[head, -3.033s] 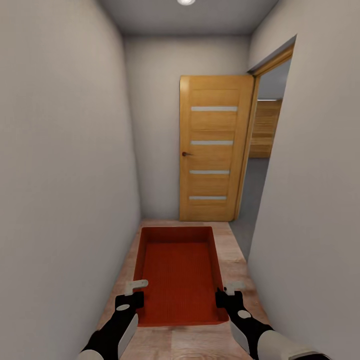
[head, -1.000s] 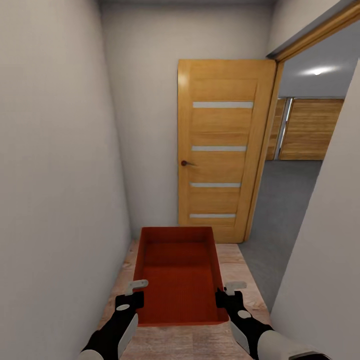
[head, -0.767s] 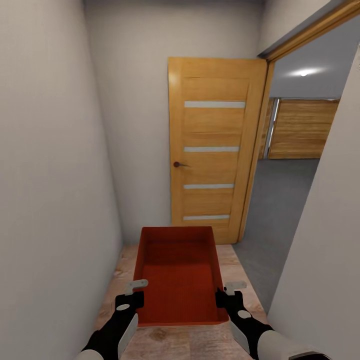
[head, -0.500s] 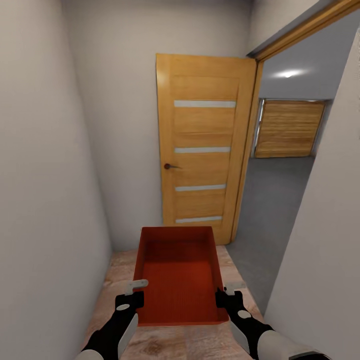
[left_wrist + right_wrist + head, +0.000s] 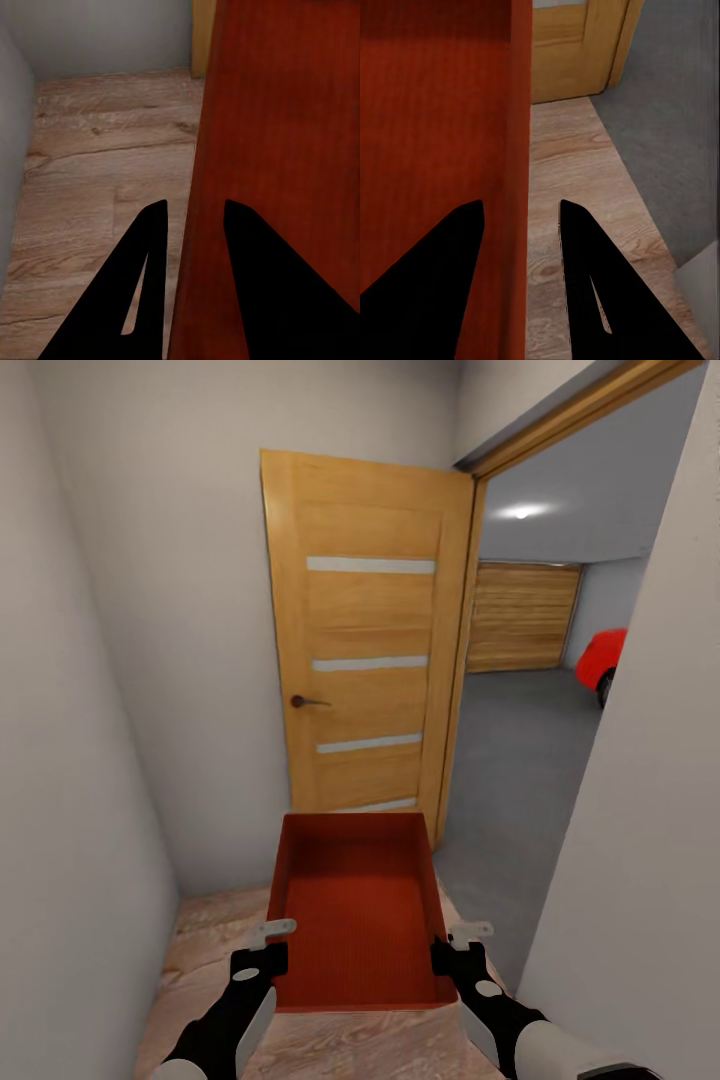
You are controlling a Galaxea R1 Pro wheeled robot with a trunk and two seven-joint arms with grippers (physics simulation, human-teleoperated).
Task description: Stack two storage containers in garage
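Note:
One orange-red ribbed storage container (image 5: 355,905) hangs level in front of me above light wood planks, held by both side walls. My left gripper (image 5: 268,940) is shut on its left wall, seen straddled by the dark fingers in the left wrist view, where the gripper (image 5: 193,204) pinches the container's rim (image 5: 285,150). My right gripper (image 5: 455,945) is shut on the right wall; in its wrist view the gripper (image 5: 519,202) clamps the container's wall (image 5: 435,112). Through the doorway lies the garage's dark grey floor (image 5: 520,760).
An orange wooden door (image 5: 365,650) with glass slits stands open against the far wall. Pale walls close in at left and at right (image 5: 640,810). In the garage, a red car (image 5: 605,660) shows at right and a wooden roll door (image 5: 520,615) at the back.
The whole view has advanced and swung right: the door has slid left in the picture, the garage opening has widened and the red car has come into sight. The container stays gripped as before.

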